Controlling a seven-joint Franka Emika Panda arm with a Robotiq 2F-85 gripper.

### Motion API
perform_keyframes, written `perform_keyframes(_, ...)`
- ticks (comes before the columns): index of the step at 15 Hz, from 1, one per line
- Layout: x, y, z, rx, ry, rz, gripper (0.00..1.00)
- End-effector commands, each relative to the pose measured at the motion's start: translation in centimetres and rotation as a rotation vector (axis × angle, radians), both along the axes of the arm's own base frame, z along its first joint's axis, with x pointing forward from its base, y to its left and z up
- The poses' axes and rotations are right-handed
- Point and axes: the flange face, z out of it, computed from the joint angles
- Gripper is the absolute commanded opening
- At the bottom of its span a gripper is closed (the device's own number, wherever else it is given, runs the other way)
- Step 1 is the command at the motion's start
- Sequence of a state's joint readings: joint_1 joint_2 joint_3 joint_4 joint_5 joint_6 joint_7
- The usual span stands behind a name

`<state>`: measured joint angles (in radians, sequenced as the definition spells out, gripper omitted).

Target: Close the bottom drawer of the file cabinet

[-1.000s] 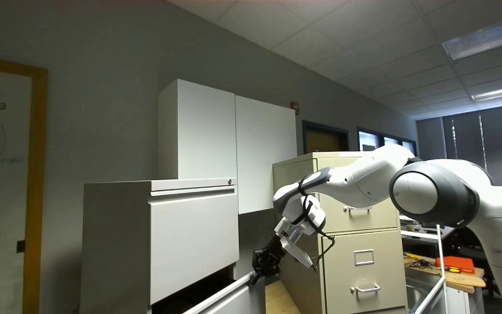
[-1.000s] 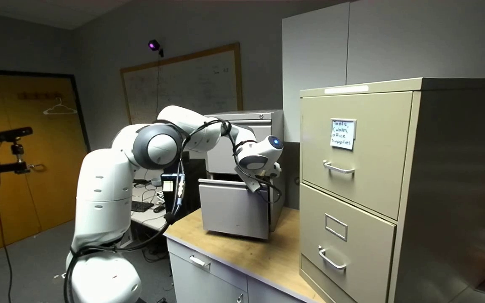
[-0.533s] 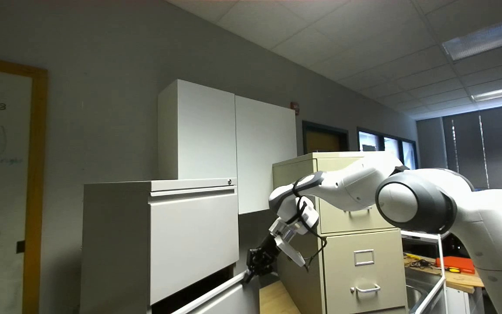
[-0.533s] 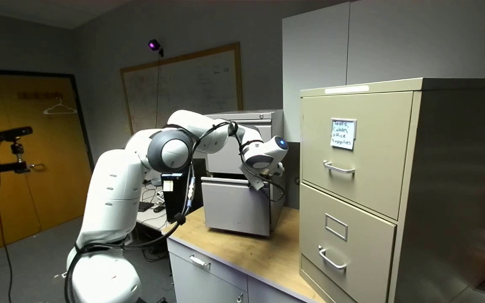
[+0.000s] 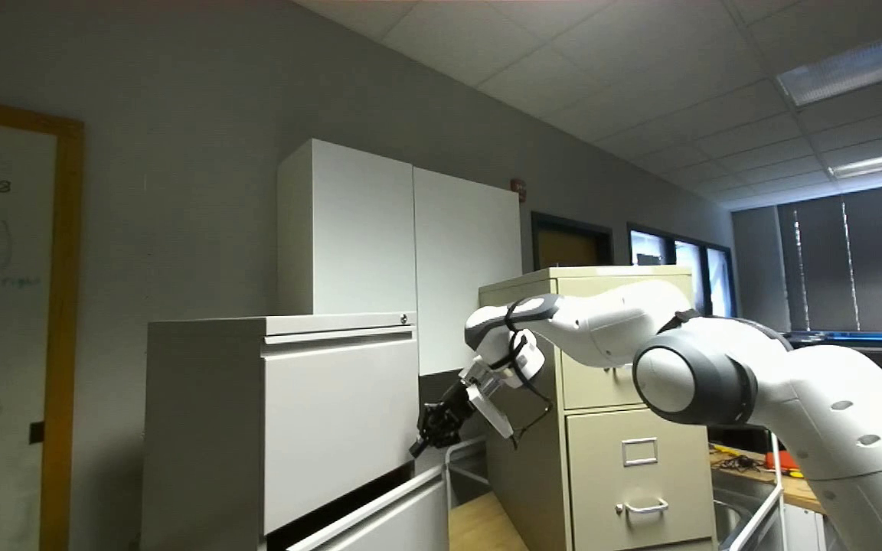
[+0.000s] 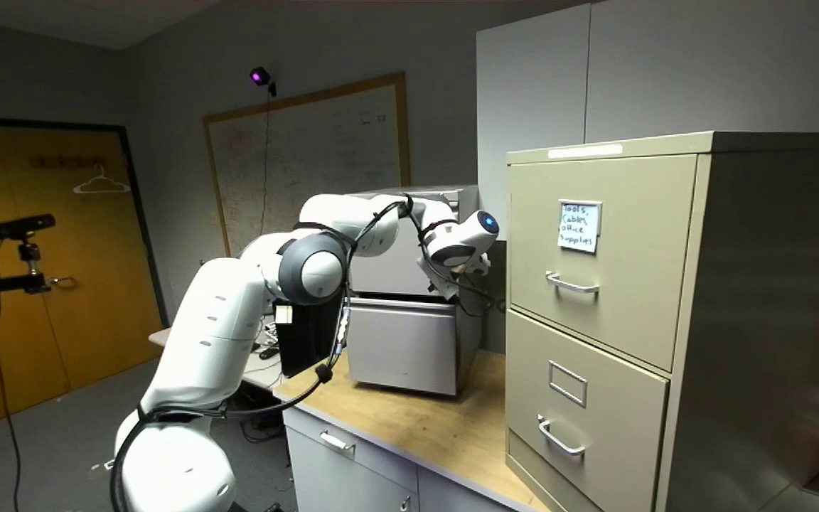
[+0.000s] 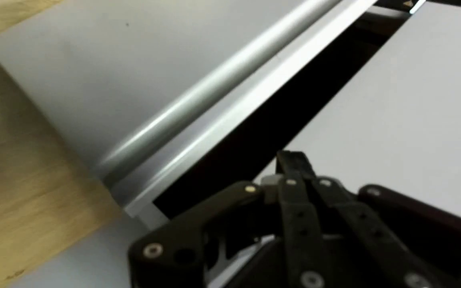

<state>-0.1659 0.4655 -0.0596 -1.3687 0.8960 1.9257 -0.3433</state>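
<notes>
The pale grey-white file cabinet [image 5: 341, 428] stands on a wooden counter, and it also shows in an exterior view [image 6: 388, 267]. Its bottom drawer [image 5: 410, 528] is slightly open, also seen in an exterior view [image 6: 402, 348]. In the wrist view, the drawer front [image 7: 134, 60] has a dark gap between its rim and the cabinet's upper front [image 7: 414, 100]. My gripper [image 5: 416, 451] is above the drawer rim, by the upper front's lower corner. In the wrist view, its fingers [image 7: 294, 160] are together and hold nothing. I cannot tell whether they touch the upper front.
A beige cabinet [image 5: 640, 490] with handles stands beside the arm and shows in an exterior view [image 6: 594, 341]. A white cupboard [image 5: 364, 229] hangs behind. The wooden counter [image 6: 424, 434] extends in front of the drawer. A cable [image 6: 480, 302] hangs from the wrist.
The bottom drawer has moved inward, so its gap is narrower. My gripper has moved toward the cabinet and then up, from the drawer's rim to above it.
</notes>
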Motion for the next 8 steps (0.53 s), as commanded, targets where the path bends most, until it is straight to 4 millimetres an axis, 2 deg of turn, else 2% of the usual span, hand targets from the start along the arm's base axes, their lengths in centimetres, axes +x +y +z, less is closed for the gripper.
perform_keyframes(1, 2.2, -1.3, 1.4, 0.015, 0.006, -0.017, 0.00)
perform_keyframes(4, 1.7, -3.0, 1.9, -0.005, 0.022, -0.039, 0.00)
perform_keyframes(8, -0.9, -6.8, 2.3, -0.008, 0.032, -0.081, 0.00)
